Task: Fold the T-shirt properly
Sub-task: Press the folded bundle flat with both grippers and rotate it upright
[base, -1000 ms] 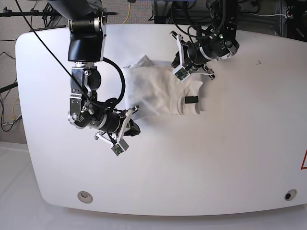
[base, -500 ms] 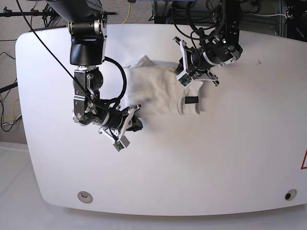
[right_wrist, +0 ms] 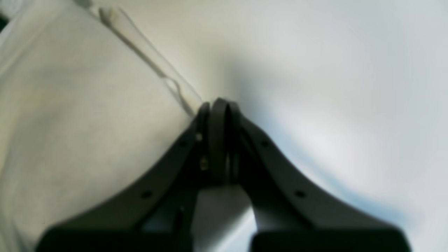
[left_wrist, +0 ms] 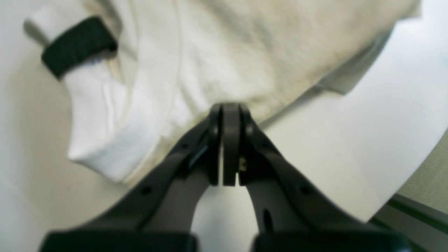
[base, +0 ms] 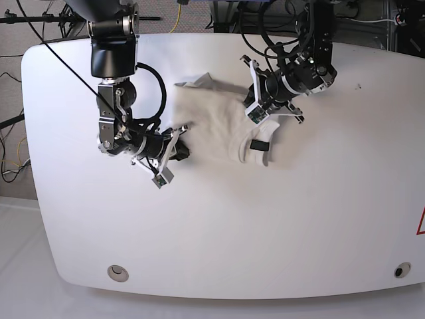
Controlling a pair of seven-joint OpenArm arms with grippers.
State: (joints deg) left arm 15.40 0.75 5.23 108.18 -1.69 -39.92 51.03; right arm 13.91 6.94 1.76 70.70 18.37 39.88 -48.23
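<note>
One white short-sleeved cloth T-shirt, part-folded, is lying mid-table on the white rounded tabletop (black neck label showing). The left gripper and right gripper are each pinching its opposite edges shut. Judged step: turning the part-folded T-shirt on the table; next, laying it flat and releasing.

Bright, even overhead light fills the base view, which is sharp throughout; the white desk shows only soft, faint shadows beside the arms and the T-shirt. Both wrist views are soft and out of focus. In the left wrist view the cloth looks yellowish against a bluish-white surface. The right wrist view is blurrier, with a broad grey shadow and pale glare at right.
</note>
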